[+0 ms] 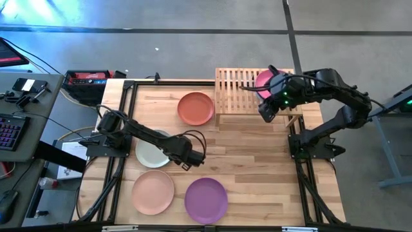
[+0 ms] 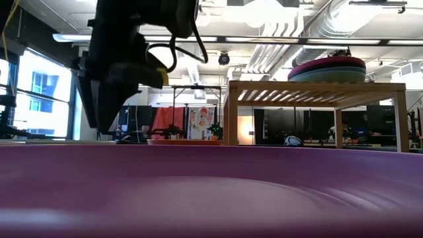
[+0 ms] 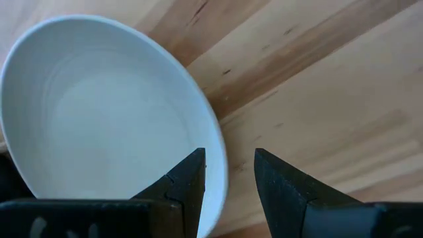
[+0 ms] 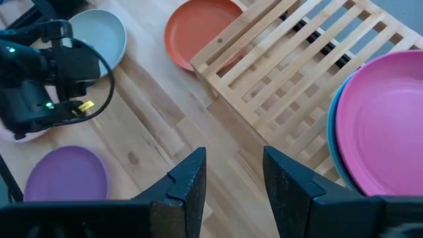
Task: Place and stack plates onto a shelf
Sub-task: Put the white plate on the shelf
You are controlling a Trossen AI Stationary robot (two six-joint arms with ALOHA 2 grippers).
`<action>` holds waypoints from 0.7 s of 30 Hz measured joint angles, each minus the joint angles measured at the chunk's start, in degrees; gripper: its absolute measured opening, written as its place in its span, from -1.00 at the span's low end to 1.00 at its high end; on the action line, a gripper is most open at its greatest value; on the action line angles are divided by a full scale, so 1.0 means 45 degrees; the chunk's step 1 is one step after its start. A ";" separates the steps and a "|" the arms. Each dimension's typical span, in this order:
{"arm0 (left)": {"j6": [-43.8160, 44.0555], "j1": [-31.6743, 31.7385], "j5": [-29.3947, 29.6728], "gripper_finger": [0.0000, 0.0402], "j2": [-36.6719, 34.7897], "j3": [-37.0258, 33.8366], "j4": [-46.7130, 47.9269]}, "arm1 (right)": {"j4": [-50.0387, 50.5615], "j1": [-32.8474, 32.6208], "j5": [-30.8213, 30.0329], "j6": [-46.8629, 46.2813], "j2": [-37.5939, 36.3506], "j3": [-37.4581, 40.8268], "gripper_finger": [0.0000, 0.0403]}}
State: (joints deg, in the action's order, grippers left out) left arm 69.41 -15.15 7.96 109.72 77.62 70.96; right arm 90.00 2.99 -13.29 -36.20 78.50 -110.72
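Risk: left end effector (image 3: 228, 175), fingers apart astride grey-green plate (image 1: 153, 152) rim on desk (image 1: 257, 167), may skid plate. Right end effector (image 4: 232, 178) parted, empty, near shelf (image 1: 235, 90) stack, magenta plate (image 4: 386, 125) topmost.

Light is even and bright over the bench (image 1: 244, 161), with only soft shadows under the arms; in the low view ceiling lamps and a window on the left glare, so the arm there is a dark silhouette; the purple plate (image 2: 211, 192), very near, is fully blurred.
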 joint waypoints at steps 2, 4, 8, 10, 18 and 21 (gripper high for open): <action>-0.0010 0.0082 0.0031 -0.40 0.0221 0.0000 0.0004 | -0.0002 -0.0183 -0.0047 -0.0002 0.0000 0.0000 -0.38; -0.0014 0.0124 0.0025 -0.40 0.0414 0.0000 0.0033 | 0.0002 -0.0299 -0.0047 -0.0002 0.0000 0.0000 -0.38; -0.0252 0.0143 0.0038 -0.40 0.0822 0.0000 -0.0019 | 0.0001 -0.0447 -0.0049 -0.0002 0.0000 0.0000 -0.38; -0.0335 0.0148 0.0035 -0.40 0.0997 0.0000 -0.0011 | -0.0002 -0.0453 -0.0051 -0.0002 0.0000 0.0000 -0.38; -0.0806 0.0284 0.0058 -0.40 0.1625 0.0000 -0.0011 | 0.0003 -0.0453 -0.0052 0.0011 0.0000 0.0000 -0.38; -0.0821 0.0283 0.0074 -0.41 0.1681 0.0000 -0.0066 | 0.0003 -0.0453 -0.0052 0.0020 0.0000 0.0000 -0.38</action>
State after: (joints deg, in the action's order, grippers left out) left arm 65.71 -13.87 8.29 117.28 77.62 70.67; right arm 90.02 0.95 -13.52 -36.11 78.50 -110.72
